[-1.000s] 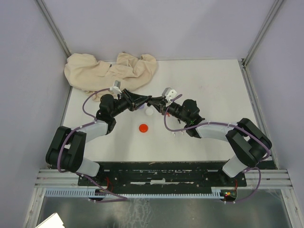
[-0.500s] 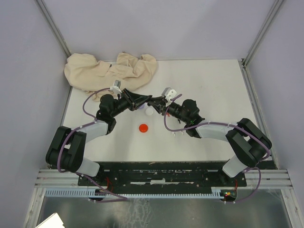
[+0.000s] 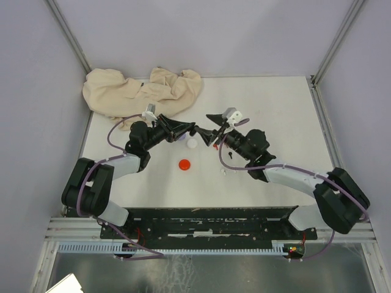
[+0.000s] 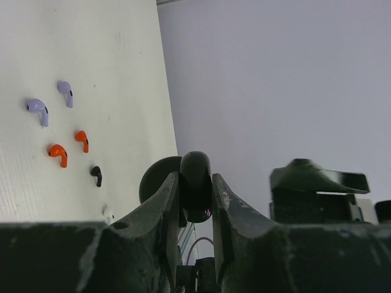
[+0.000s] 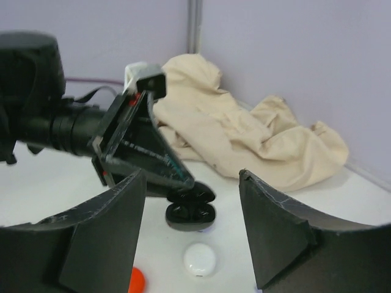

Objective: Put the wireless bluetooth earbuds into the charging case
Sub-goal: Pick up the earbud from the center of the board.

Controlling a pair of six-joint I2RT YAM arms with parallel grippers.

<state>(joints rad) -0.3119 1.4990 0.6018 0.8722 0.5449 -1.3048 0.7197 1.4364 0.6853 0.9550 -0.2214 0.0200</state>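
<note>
My left gripper (image 3: 192, 130) is shut on the black charging case (image 4: 195, 183), holding it above the table. In the right wrist view the case (image 5: 190, 207) hangs open, its two hollows facing me; I cannot tell whether anything sits in them. My right gripper (image 3: 211, 128) stands open a little to the right of the case, nothing between its fingers (image 5: 275, 232). The earbuds lie loose on the table: two purple (image 4: 38, 110), two red (image 4: 58, 152), one black (image 4: 96, 176), two white (image 4: 108, 213).
A white round disc (image 3: 192, 144) and a red one (image 3: 184, 164) lie on the table just below the grippers. A purple one (image 3: 182, 139) is half hidden under the left gripper. A crumpled beige cloth (image 3: 143, 91) fills the back left corner.
My right gripper has opened wide and drawn back to the right, away from the black case. The left gripper still holds the case in the same place.
</note>
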